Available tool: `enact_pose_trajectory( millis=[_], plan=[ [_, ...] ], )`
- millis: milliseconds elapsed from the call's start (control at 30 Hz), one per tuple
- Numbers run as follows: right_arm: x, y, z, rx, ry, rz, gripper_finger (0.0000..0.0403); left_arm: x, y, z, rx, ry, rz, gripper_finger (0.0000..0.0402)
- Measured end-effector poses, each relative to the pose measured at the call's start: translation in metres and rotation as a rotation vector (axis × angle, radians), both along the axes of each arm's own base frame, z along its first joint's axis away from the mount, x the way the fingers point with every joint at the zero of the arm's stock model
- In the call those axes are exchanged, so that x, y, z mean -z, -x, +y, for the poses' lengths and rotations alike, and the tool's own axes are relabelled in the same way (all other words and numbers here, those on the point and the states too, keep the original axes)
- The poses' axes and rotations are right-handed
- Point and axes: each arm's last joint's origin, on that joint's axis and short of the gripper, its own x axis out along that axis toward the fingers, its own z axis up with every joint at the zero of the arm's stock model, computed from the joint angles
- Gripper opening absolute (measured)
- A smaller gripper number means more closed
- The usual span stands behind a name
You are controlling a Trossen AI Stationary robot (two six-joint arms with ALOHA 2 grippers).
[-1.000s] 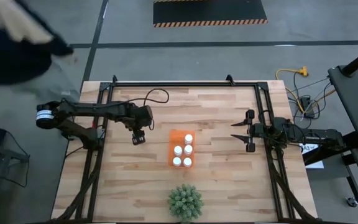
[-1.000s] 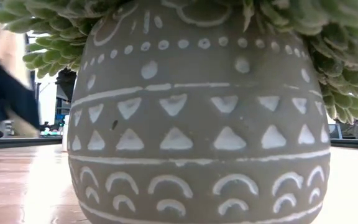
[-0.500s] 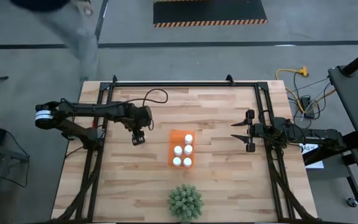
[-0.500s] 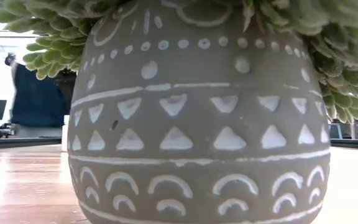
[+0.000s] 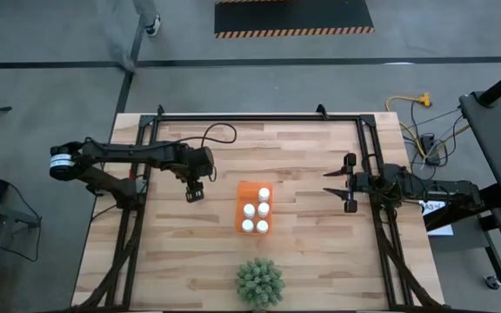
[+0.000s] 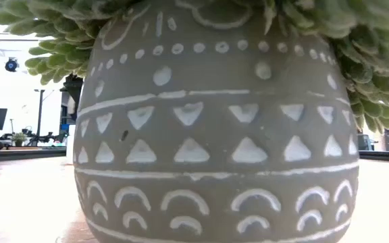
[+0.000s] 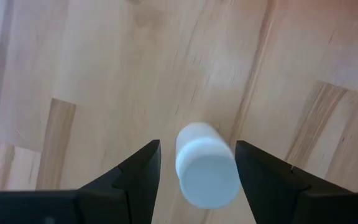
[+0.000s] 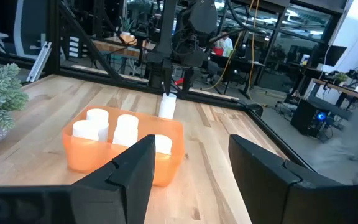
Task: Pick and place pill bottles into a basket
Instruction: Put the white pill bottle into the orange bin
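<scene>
Worktop, mid-task: the last grasp was what I had in hand. The left gripper [image 5: 194, 193] hung at about 9 o'clock of the basket [image 5: 243, 193], near it but apart. Its fingers were spread to either side of the sixth bottle [image 7: 207, 165], which stood upright on the worktop [image 5: 172, 252]. In the left wrist view a sliver of wood showed between one finger and the bottle. From that I judged the gripper open around it and not yet clamped.

The orange basket sat at the middle of the worktop, long side running from 12 to 6 o'clock. It held five pill bottles [image 5: 249, 209], all upright with white caps up. Two pairs filled the 6 o'clock end and the middle. A single one stood in the 12 o'clock end on the 3 o'clock side. The bare corner beside it looked to me like the room left for the last bottle.

The right gripper [image 5: 342, 183] waited well out at 3 o'clock of the basket, fingers wide apart and holding nothing.

As I read it, the next move called for closing squarely on the bottle's body, lifting clear of the basket's near wall [image 8: 104, 155], and carrying toward 3 o'clock. The bottle would then be set down in the free corner without knocking its neighbours.

A potted plant [image 5: 259, 281] stood at 6 o'clock of the basket, and its patterned pot [image 6: 215, 135] blocked most of the low view.
</scene>
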Motion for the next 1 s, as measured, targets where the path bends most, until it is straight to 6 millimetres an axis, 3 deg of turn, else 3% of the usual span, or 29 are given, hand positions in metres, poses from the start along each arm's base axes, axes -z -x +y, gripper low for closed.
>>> enact_pose_trajectory(
  millis=[1000],
  plan=[
    [0.0,0.0,0.0,0.0,0.0,0.0,0.0194,0.009,0.008,-0.004,0.013,0.048,0.064,0.019]
  ],
)
